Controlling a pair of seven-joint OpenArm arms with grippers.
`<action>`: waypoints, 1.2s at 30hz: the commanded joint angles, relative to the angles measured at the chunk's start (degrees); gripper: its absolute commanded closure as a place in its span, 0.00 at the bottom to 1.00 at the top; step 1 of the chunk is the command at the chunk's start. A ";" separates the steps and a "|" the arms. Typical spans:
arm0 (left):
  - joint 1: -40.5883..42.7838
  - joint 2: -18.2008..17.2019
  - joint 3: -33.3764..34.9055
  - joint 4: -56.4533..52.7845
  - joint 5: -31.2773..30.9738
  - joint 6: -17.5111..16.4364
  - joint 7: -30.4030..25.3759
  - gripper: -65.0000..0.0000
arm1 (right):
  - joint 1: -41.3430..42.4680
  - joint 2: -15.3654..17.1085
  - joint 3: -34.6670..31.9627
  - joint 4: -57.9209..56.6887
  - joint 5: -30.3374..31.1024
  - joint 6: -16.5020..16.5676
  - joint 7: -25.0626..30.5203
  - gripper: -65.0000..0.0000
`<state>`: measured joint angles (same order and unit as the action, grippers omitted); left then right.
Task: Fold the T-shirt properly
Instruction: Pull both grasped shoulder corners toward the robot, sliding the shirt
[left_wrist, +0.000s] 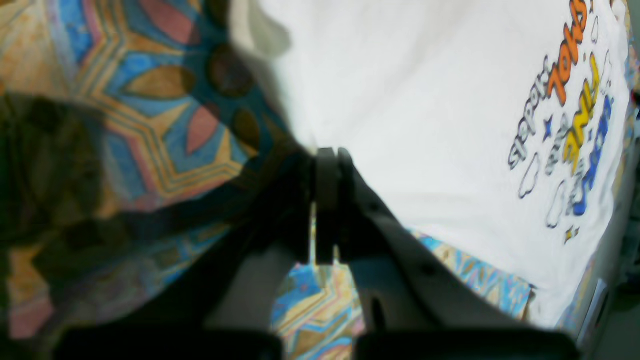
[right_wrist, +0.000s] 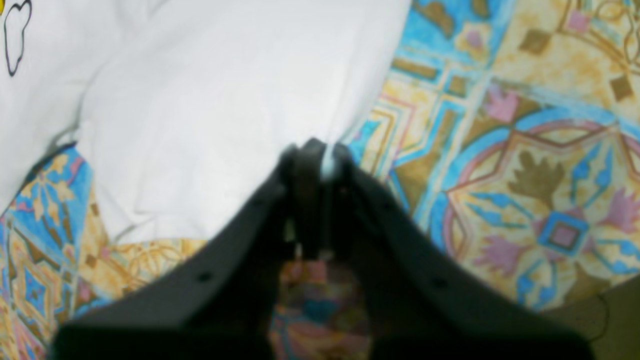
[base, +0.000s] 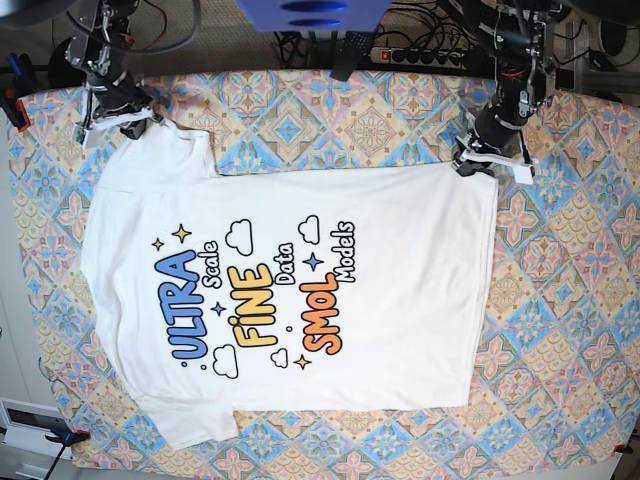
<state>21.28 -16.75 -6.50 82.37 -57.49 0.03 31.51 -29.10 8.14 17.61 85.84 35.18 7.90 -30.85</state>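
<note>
My left pincer (left_wrist: 327, 155) is clamped on the T-shirt (base: 290, 300) hem corner, upper right in the base view; my right pincer (right_wrist: 316, 150) pinches a sleeve edge, upper left. The shirt lies flat, print up, mid-frame on the patterned surface (base: 570, 300).

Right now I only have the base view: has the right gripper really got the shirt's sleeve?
Observer: Yes. Its wrist view shows the right gripper shut, with a pale sliver of the shirt between its tips.
Operator: And the left one?
Observer: The left gripper is shut too, with its tips right at the shirt's edge. I cannot tell whether cloth is pinched.
Operator: Anything showing between its fingers?
Observer: Only the tablecloth, through the gap lower down.
</note>
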 joint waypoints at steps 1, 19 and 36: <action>0.83 -1.05 -0.31 0.93 -0.04 0.10 -0.61 1.00 | -0.48 0.52 0.55 0.71 0.38 0.49 -0.23 1.00; 16.39 -4.30 -0.22 13.85 5.32 0.10 -0.61 1.00 | -18.33 0.43 11.36 16.27 0.38 2.08 -0.23 1.00; 23.78 -4.30 -0.57 21.32 5.67 0.10 -0.87 1.00 | -25.10 -1.24 16.02 21.89 9.00 9.02 -0.31 1.00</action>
<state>44.91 -20.51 -6.70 102.50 -51.46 0.51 31.53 -53.52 6.35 33.06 106.83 43.72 16.64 -32.40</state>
